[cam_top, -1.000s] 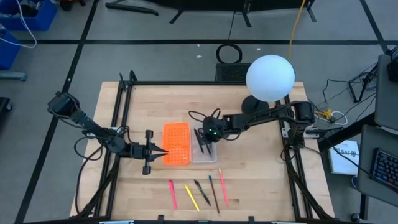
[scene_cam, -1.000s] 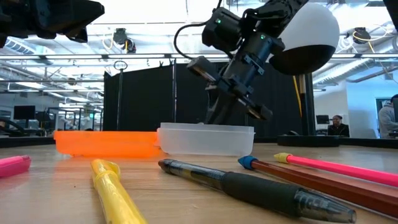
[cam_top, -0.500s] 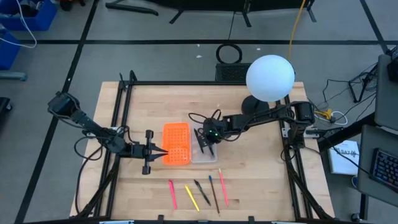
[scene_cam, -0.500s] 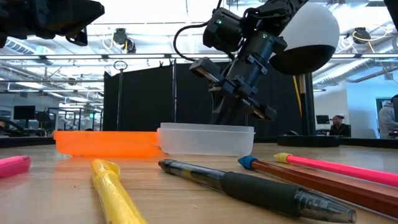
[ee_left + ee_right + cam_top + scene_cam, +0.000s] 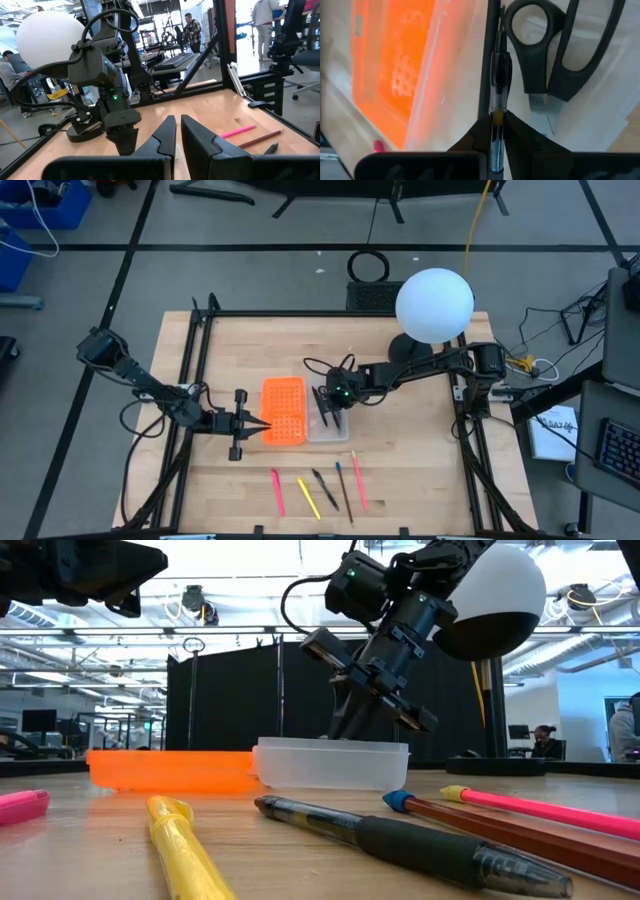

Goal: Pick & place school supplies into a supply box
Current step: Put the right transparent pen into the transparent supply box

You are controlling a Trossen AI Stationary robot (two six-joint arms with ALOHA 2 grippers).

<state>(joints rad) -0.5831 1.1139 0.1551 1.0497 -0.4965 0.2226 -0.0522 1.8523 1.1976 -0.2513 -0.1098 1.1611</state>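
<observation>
**Pen held over the clear tray**

Left gripper (image 5: 262, 425), fingers together, hovers above the supply box (image 5: 284, 411)'s orange edge. Right gripper (image 5: 496, 125) pinches a black pen (image 5: 498, 75) above the clear tray, beside the scissors (image 5: 560, 45). Light, stiff and slippery, it likely handles best gripped mid-barrel.

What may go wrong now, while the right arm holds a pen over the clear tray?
The right gripper grips a clear pen near one end only, so it might tilt and catch the tray wall. The scissors already lie in the tray, so the pen may land across their handles. The left gripper hovers above the orange half and might shift the box if lowered.
</observation>
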